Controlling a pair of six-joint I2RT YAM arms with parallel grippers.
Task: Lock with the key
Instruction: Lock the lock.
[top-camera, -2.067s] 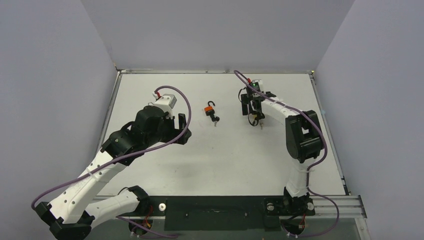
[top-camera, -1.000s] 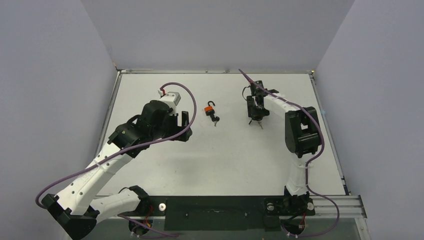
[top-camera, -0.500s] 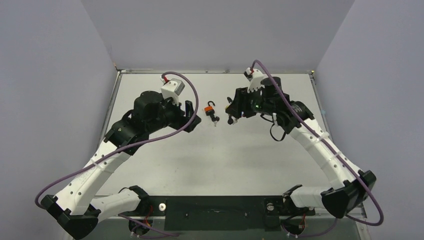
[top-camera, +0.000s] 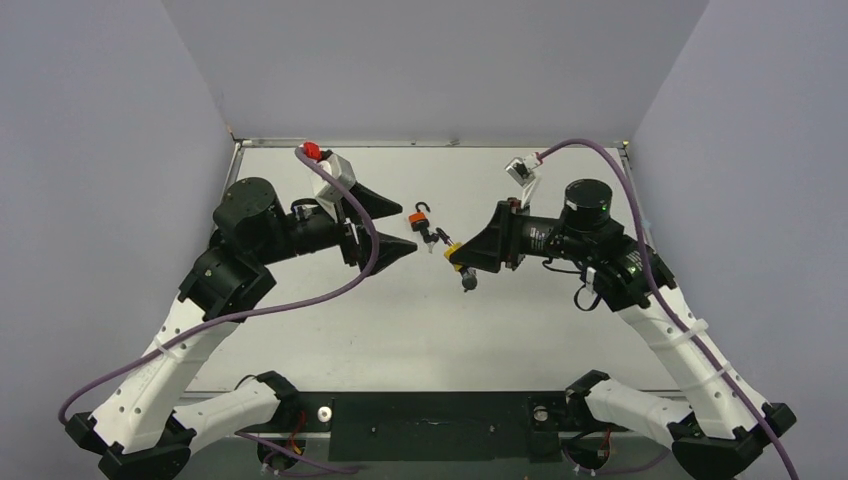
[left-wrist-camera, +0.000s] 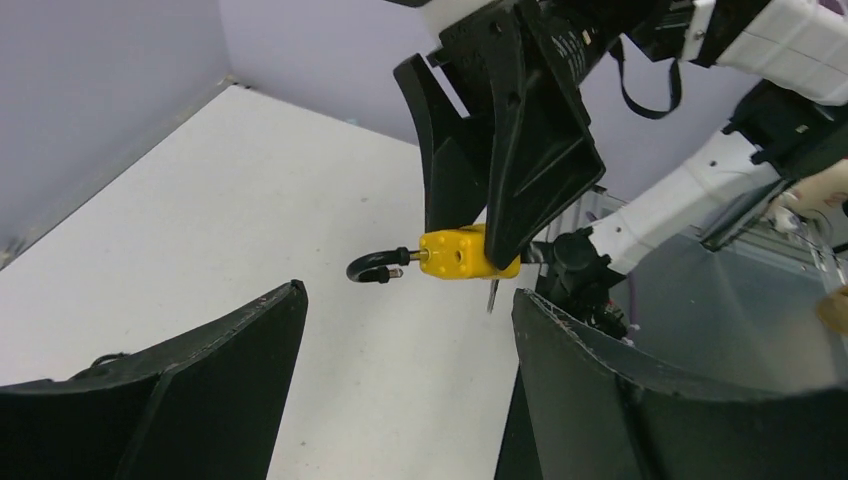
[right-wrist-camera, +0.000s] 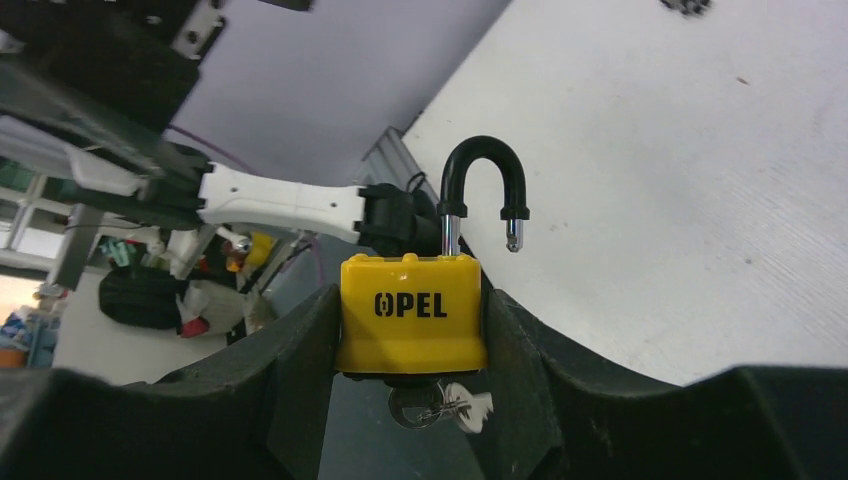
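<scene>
Table (top-camera: 300, 330) spreads white under the yellow padlock (right-wrist-camera: 411, 312), which is held up off it. Left gripper (top-camera: 409, 227), fingers spread wide and empty, faces that padlock's shackle (right-wrist-camera: 483, 178) end. Right gripper (top-camera: 460, 256) pinches the padlock's body, shackle sprung open. Orange padlock (top-camera: 417, 219) lies on the table near it, farther back. Key (right-wrist-camera: 437, 406) hangs at the yellow padlock's base.

Top camera high, looking down, close wrist cameras opposed, sharing padlock (right-wrist-camera: 412, 315)
</scene>
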